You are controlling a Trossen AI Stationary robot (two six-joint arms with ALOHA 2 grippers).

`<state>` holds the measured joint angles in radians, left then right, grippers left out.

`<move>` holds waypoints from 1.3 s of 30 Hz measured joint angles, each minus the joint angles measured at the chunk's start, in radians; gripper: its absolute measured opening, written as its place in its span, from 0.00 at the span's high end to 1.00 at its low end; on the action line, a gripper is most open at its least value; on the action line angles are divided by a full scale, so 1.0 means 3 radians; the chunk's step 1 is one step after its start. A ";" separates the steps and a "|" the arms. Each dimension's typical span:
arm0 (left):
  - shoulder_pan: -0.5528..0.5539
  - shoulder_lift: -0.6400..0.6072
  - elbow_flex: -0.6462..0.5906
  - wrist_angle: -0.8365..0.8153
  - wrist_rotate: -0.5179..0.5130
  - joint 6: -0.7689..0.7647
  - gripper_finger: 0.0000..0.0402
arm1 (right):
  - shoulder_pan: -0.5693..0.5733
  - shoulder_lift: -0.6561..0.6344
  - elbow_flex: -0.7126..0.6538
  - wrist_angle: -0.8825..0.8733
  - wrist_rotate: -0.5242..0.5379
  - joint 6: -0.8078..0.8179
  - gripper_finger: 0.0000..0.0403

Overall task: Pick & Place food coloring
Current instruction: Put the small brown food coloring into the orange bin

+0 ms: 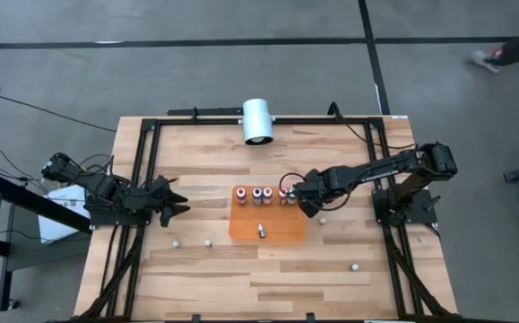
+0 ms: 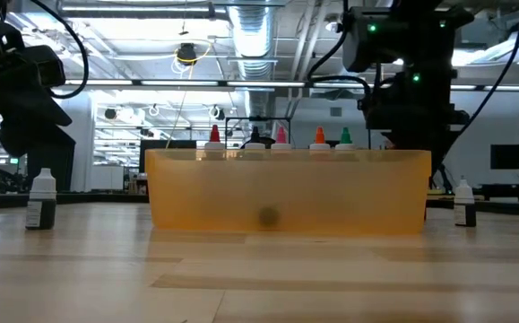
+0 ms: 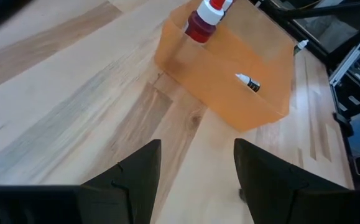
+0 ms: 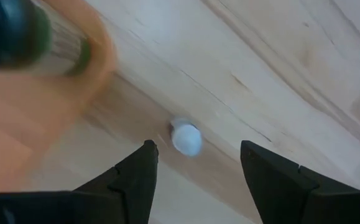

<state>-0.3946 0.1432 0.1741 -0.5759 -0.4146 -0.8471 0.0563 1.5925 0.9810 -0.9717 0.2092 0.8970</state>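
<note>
1. Bottles stand in a row on the orange tray at frame centre; one lies flat.
2. Right gripper, jaws apart and empty, sits just right of the row.
3. Left gripper, spread and empty, waits centre-left.
4. Light, rigid, tippy: pinch the body below the cap.

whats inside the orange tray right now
In the orange tray, five food coloring bottles stand in a row along its far side, and one bottle lies on its side. The right gripper partly covers the row's right end.

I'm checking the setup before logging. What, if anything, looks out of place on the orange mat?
One bottle lies on its side near the mat's front edge, while the row along the back stands upright. Nothing looks spilled.
</note>
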 joint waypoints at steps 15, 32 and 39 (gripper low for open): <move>0.0000 0.0000 -0.0003 0.0038 0.0110 -0.0044 0.52 | -0.0063 0.0000 -0.0240 0.0305 -0.0023 0.0095 0.46; 0.0000 0.0000 -0.0003 0.0045 0.0107 -0.0072 0.52 | -0.0179 0.0000 -0.0240 0.0465 -0.0001 -0.0051 0.46; 0.0000 0.0000 -0.0002 0.0045 0.0106 -0.0040 0.52 | -0.0175 0.0000 -0.0240 0.0457 -0.0004 -0.0051 0.46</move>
<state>-0.3946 0.1432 0.1734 -0.5625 -0.3828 -0.8592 0.0036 1.5925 0.9089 -0.8345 0.2081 0.8818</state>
